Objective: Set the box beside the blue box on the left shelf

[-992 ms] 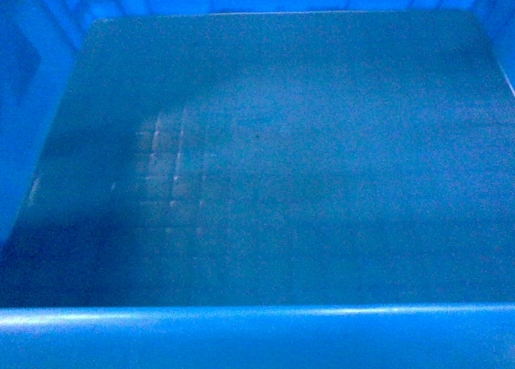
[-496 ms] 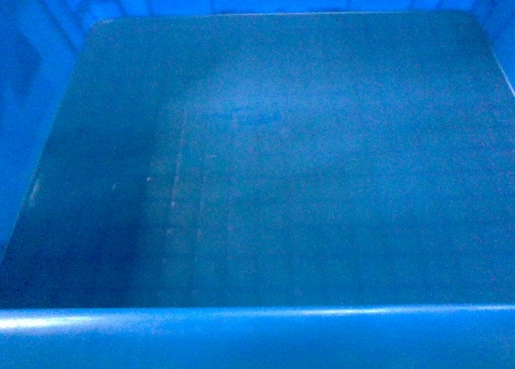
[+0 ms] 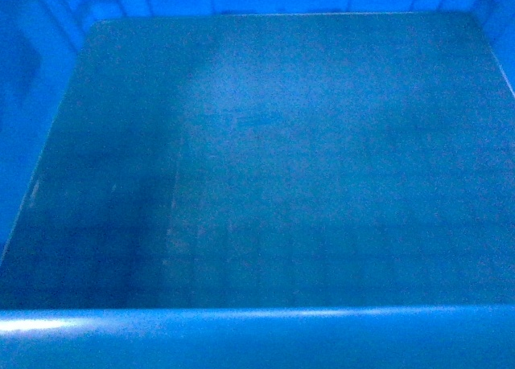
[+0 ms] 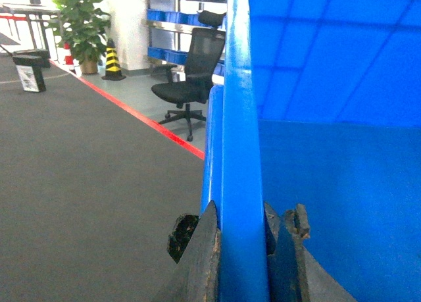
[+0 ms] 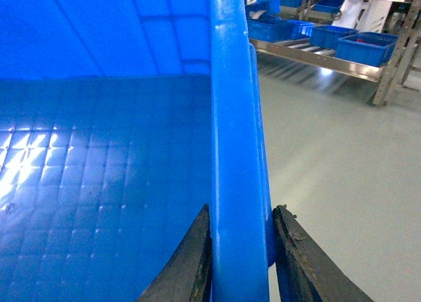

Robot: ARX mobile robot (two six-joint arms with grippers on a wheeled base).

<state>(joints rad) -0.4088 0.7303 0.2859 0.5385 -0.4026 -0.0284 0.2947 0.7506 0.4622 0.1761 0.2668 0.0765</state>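
Nearby, an office chair (image 4: 191, 75) and shelved blue bins (image 5: 342, 35) flank the box (image 3: 265, 176).

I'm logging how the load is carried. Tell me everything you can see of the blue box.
The box is a large bright-blue plastic crate, open-topped and empty, with ribbed side walls, a thick rounded rim and a faintly grid-patterned floor. It fills the head view, near rim along the bottom. The left pincer clamps one side wall and the right pincer clamps the opposite wall, each with one finger inside and one outside. Floor shows beyond both walls.
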